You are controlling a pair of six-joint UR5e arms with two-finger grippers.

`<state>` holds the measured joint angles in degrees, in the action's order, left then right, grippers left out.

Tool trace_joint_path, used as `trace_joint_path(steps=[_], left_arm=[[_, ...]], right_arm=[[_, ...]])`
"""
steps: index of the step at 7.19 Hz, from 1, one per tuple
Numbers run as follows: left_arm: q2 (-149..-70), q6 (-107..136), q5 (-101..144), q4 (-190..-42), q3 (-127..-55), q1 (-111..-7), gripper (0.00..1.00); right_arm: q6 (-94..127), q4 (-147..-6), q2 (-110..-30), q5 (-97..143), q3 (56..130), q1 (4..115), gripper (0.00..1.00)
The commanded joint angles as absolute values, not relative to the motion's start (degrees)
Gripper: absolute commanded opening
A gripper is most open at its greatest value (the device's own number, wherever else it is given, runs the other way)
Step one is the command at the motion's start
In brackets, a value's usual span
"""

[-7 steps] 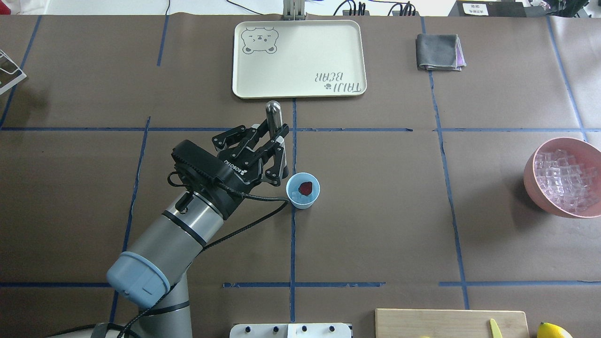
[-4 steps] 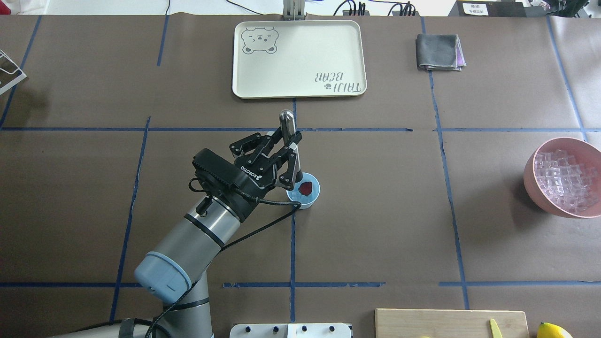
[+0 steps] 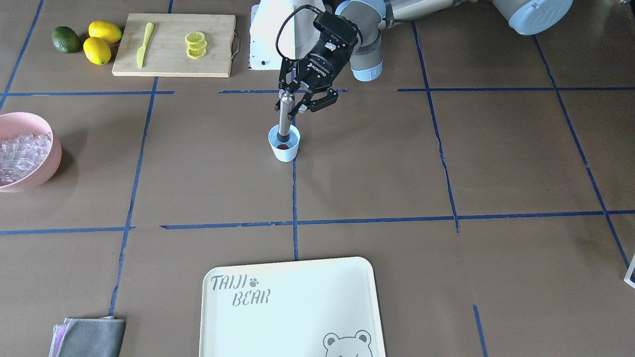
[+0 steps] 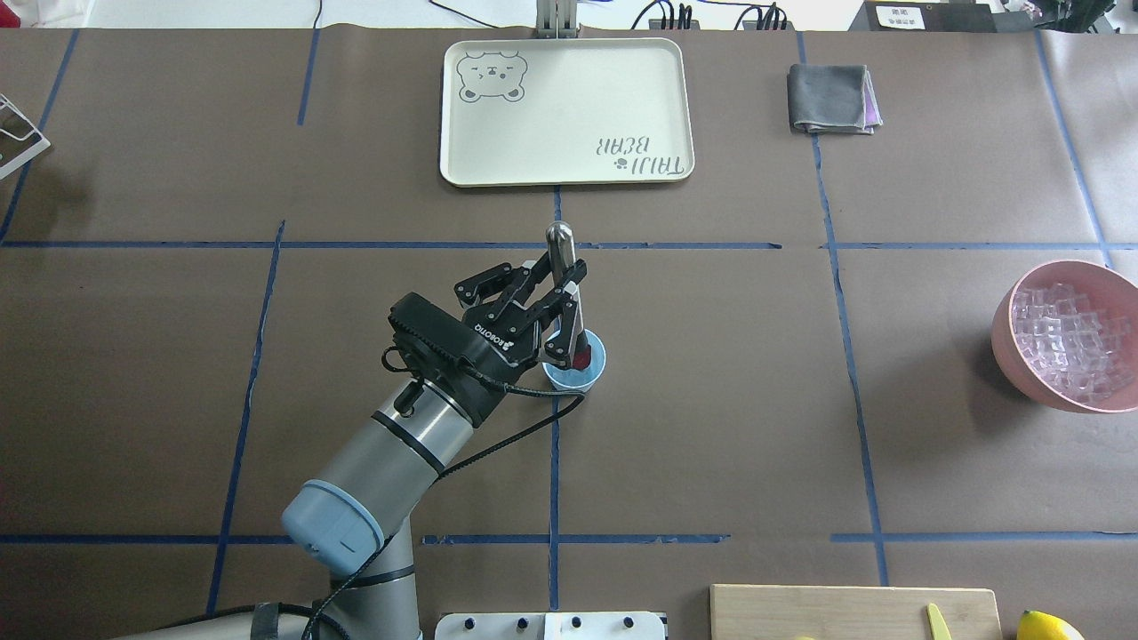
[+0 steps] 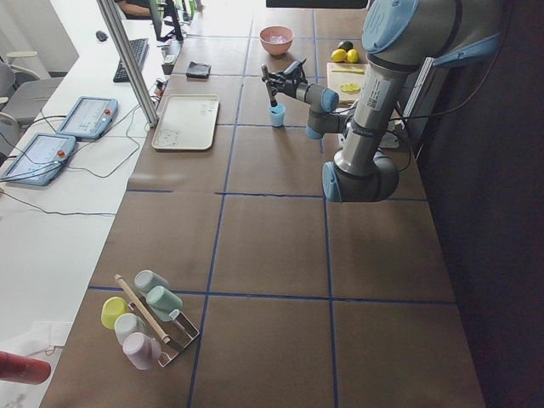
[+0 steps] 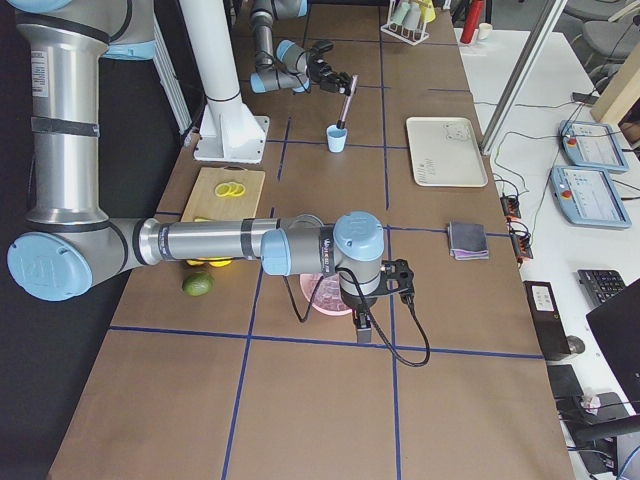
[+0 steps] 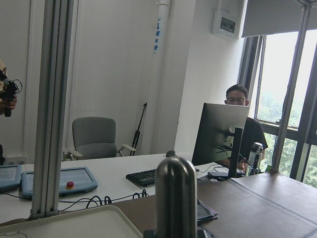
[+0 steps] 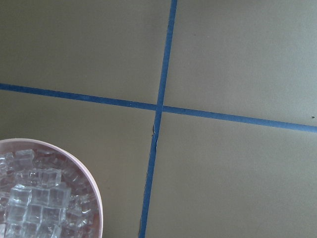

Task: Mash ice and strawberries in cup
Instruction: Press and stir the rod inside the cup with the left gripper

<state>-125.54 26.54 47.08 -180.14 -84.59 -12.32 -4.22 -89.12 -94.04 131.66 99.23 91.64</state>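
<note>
Cup [image 3: 285,151] stands upright on the table [image 3: 397,163], mouth up, strawberry [image 3: 283,147] inside. The left pincer [image 3: 291,101] is clamped on a steel pestle [image 3: 284,116], long axis near vertical, tip just inside the cup's mouth, above the strawberry. Nothing steadies the cup, so an off-centre push could tip it. The right pincer [image 6: 362,325], by the bowl [image 3: 47,176], is open.

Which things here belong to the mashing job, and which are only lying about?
Job: cup, strawberry, ice, pink bowl, metal masher in the left end effector.
Lying about: tray, grey cloth, cutting board, lemon slices, lemons, green fruit.
</note>
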Motion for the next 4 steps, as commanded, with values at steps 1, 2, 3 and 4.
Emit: trace_joint_path(steps=[1,2,3,4], left_arm=[[-125.77,26.54,46.93,-180.26,-83.07,-11.78,0.00],[-125.77,26.54,46.93,-180.26,-82.71,-11.78,0.00],[-125.86,26.63,46.85,-180.26,-81.83,-11.60,0.00],[-125.95,26.63,46.85,-180.79,-80.96,-11.51,0.00]], right_arm=[[-4.22,-89.12,-94.04,131.49,99.14,91.58,0.99],[-4.31,-89.12,-94.04,131.05,99.14,91.58,0.99],[-4.31,-89.12,-93.96,131.04,99.14,91.50,0.99],[-4.31,-89.12,-93.96,130.87,99.05,91.49,0.99]])
